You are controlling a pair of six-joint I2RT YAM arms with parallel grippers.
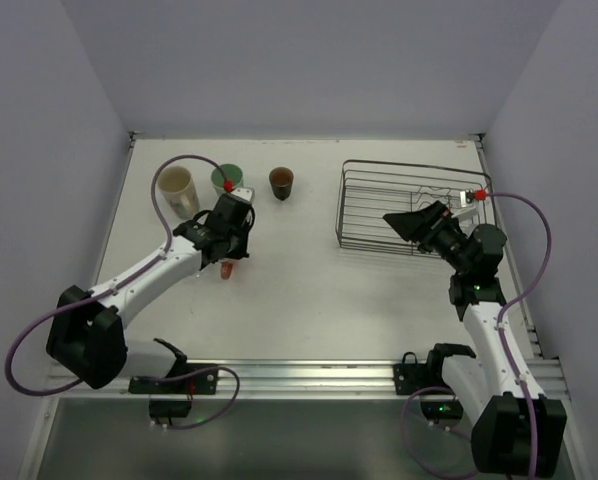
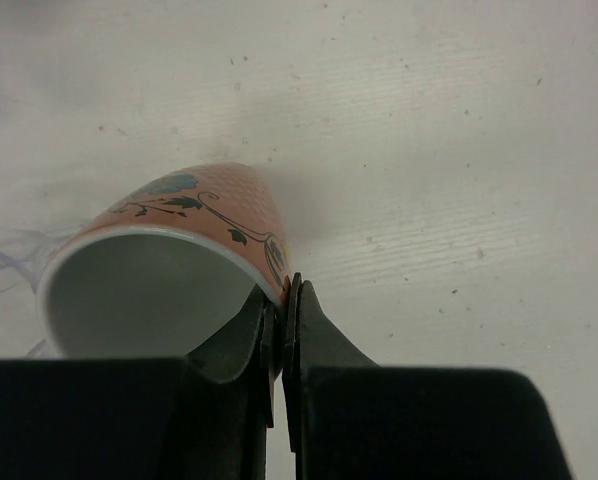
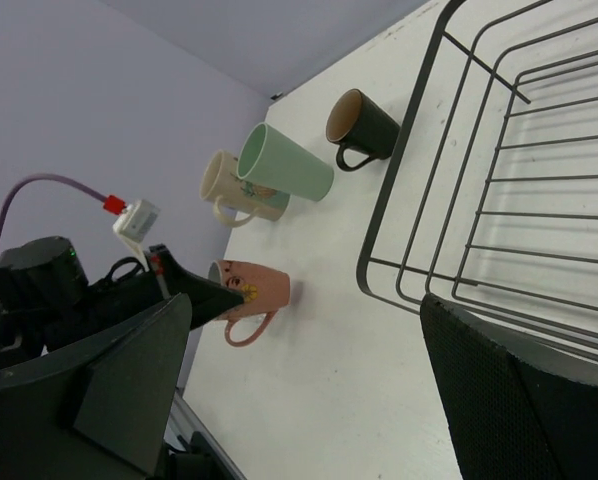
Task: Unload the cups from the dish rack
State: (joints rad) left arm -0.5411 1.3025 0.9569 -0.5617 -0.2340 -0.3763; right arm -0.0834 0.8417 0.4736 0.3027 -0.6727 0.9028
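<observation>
My left gripper [image 1: 229, 256] [image 2: 284, 290] is shut on the rim of the salmon-pink cup [image 1: 225, 270] [image 2: 179, 215], one finger inside and one outside. The cup has a flower pattern and a handle, and its base is at or just above the table [image 3: 254, 288]. The cream cup [image 1: 177, 190] [image 3: 227, 185], the mint green cup [image 1: 226, 178] [image 3: 284, 165] and the dark brown cup [image 1: 281, 182] [image 3: 364, 125] stand at the back of the table. My right gripper [image 1: 411, 225] [image 3: 304, 320] is open and holds nothing, over the near left edge of the dish rack [image 1: 369, 205] [image 3: 479, 190]. No cup shows in the rack.
The table [image 1: 309, 290] is white, with pale walls on three sides. A metal rail [image 1: 309, 375] runs along the near edge by the arm bases. The left arm's purple cable [image 1: 164, 185] loops beside the cream cup.
</observation>
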